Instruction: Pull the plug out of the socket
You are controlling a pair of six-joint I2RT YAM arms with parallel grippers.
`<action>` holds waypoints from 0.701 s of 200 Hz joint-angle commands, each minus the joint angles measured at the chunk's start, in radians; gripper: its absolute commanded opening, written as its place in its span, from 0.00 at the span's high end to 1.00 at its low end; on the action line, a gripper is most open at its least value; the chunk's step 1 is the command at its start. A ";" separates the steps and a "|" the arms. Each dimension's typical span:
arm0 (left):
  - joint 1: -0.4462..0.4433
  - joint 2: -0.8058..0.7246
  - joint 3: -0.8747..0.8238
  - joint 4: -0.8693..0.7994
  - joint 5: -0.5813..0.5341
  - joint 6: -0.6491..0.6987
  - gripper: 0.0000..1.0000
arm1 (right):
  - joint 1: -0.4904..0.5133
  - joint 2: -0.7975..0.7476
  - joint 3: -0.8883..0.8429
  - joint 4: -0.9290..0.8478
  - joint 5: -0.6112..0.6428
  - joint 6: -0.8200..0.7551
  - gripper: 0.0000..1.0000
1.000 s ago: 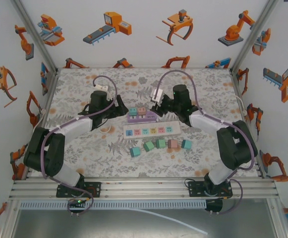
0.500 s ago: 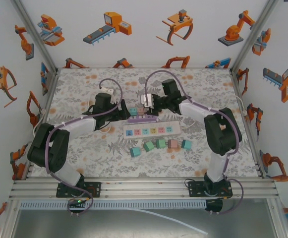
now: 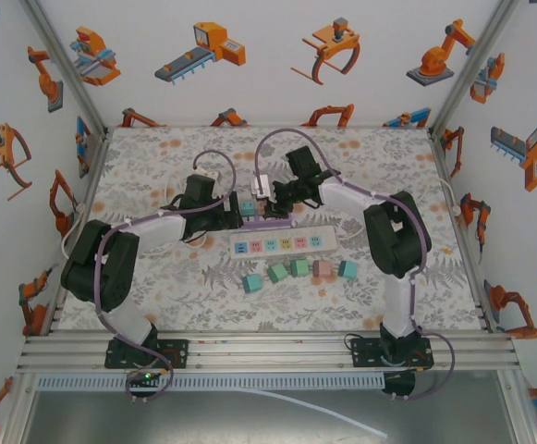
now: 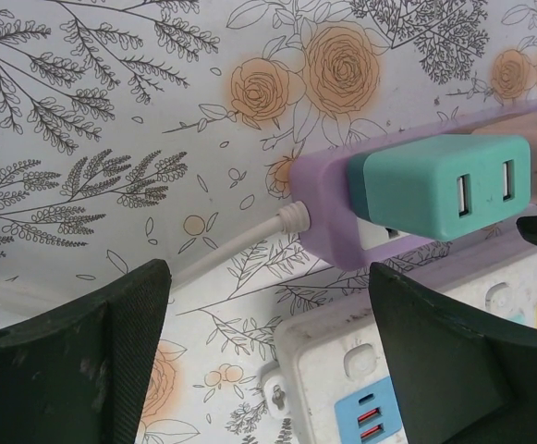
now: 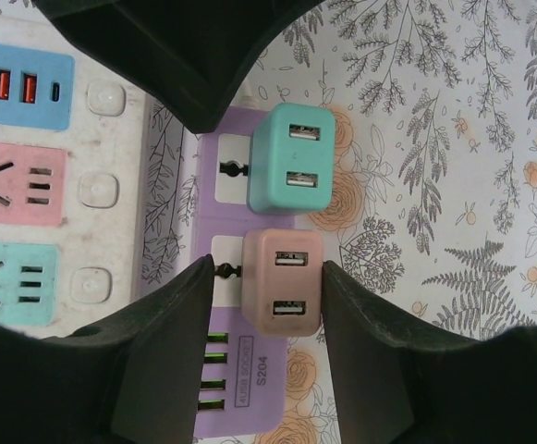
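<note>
Pink plug (image 5: 282, 282) sits plugged into the purple strip (image 5: 266, 412), dead between the right arm's open jaws, not squeezed yet. Left arm's jaws gape open too, teal plug (image 4: 430, 185) just ahead.

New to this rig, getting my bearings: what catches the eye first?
The right gripper straddles a pink plug seated in the purple strip, beside a teal plug. The left gripper gapes open at that strip's cable end. Five loose plugs line up before a white strip.
</note>
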 commanded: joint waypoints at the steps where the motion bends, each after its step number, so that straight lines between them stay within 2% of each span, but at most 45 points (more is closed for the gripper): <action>1: -0.008 0.016 0.029 -0.046 -0.036 0.030 0.19 | 0.008 0.018 0.030 -0.059 -0.015 -0.014 0.54; 43: -0.015 0.042 0.046 -0.062 -0.065 0.030 0.19 | 0.007 0.039 0.056 -0.082 -0.019 -0.008 0.59; 74: -0.018 0.059 0.055 -0.040 -0.023 0.029 0.19 | 0.007 0.066 0.096 -0.125 -0.041 -0.003 0.66; 140: -0.016 0.045 0.046 -0.002 -0.042 0.007 0.19 | 0.007 0.082 0.123 -0.168 -0.070 -0.002 0.73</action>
